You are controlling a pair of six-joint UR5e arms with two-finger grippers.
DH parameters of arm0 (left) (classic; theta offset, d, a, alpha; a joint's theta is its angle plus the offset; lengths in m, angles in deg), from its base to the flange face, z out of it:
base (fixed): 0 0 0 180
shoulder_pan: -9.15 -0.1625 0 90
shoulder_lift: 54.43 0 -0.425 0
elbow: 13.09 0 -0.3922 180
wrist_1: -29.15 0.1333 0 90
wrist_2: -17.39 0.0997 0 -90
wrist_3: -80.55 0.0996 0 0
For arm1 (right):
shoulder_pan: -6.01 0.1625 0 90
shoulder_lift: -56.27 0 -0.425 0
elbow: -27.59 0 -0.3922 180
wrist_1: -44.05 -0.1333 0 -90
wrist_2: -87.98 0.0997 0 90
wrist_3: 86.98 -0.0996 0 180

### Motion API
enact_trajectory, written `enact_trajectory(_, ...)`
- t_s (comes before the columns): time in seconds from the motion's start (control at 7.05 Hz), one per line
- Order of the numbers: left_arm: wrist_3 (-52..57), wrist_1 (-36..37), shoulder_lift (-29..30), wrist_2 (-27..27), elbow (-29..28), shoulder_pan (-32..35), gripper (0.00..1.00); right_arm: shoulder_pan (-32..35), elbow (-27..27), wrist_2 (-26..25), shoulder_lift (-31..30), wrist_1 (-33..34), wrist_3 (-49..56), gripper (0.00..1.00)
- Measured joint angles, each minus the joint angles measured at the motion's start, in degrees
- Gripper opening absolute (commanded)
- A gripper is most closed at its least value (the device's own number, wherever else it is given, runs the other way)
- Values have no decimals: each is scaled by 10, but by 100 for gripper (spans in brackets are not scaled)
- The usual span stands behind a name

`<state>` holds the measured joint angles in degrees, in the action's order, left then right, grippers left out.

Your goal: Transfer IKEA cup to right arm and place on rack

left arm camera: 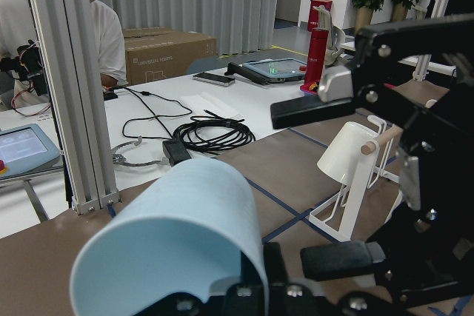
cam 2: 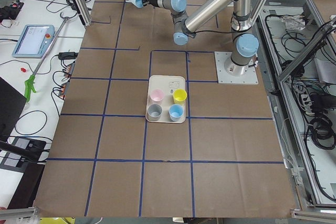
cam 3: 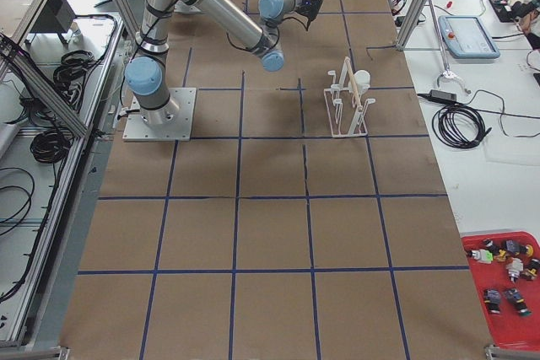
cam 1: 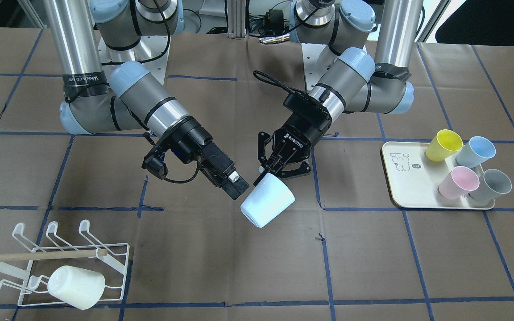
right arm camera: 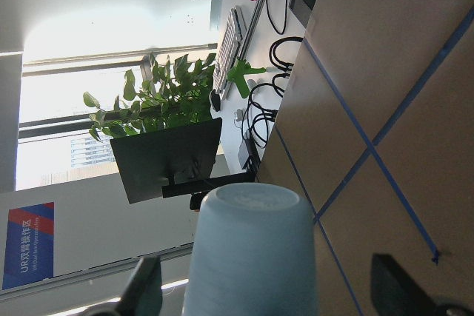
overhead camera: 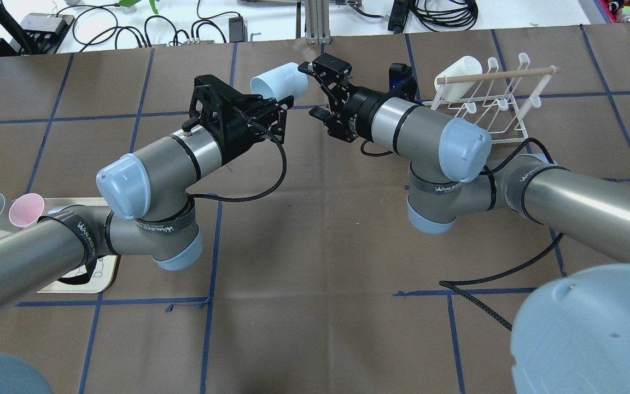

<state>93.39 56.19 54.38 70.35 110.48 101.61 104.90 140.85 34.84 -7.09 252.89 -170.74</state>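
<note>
You have a tray point(cam 1: 399, 189) at 8 o'clock in the overhead view. It holds four upright cups: yellow point(cam 1: 443, 145), blue point(cam 1: 475, 151), pink point(cam 1: 458, 183) and grey point(cam 1: 491, 186). The rack point(overhead camera: 506, 123) at 1 o'clock carries one white cup point(overhead camera: 457, 74). That makes six cups for you. The sixth, the pale cup point(overhead camera: 278, 82), hangs in the air at 12 o'clock. The left gripper point(cam 1: 274, 171) is clamped on its rim. The right gripper point(overhead camera: 308, 89) is spread wide, and its fingers point(right arm camera: 404, 286) flank the cup's base without touching.
</note>
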Motion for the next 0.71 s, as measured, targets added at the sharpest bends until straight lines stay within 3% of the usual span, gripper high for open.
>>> enact_trajectory(0.71,-1,-1,1,0,0,1,1,22,-35,-17,25,-32,-2,96)
